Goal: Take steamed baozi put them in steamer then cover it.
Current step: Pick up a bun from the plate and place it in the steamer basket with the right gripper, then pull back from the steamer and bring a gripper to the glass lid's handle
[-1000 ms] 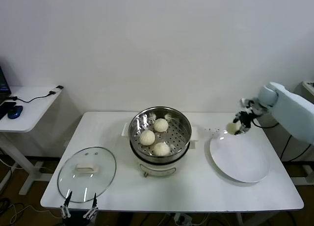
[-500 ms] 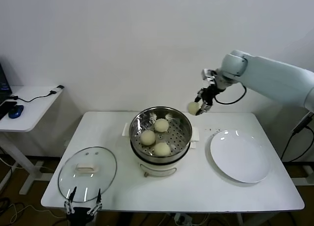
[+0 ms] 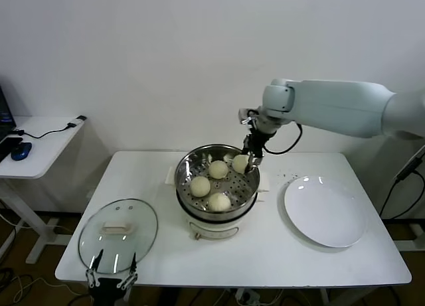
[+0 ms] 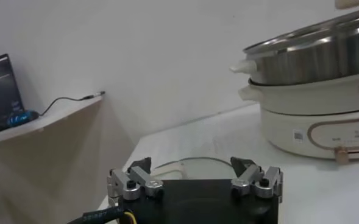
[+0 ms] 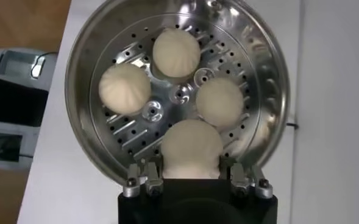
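Over steamer [image 3: 217,180] now — right tool [image 3: 247,161], baozi [image 3: 240,163]

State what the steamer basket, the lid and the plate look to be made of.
Steamer: polished stainless steel, by its mirror-like wall and punched holes.
Cover: clear glass, since the table shows through, with a metal-looking rim and a white, probably plastic, handle.
Plate: glossy white, likely ceramic or melamine; the look leaves it open.

It looked like a lab or test room, not a home kitchen: a bare white wall [image 3: 133,54], a plain white table [image 3: 232,253], and a side desk [image 3: 40,143] with a mouse [image 3: 20,151] and cable [image 3: 50,130], possibly a monitor's edge.
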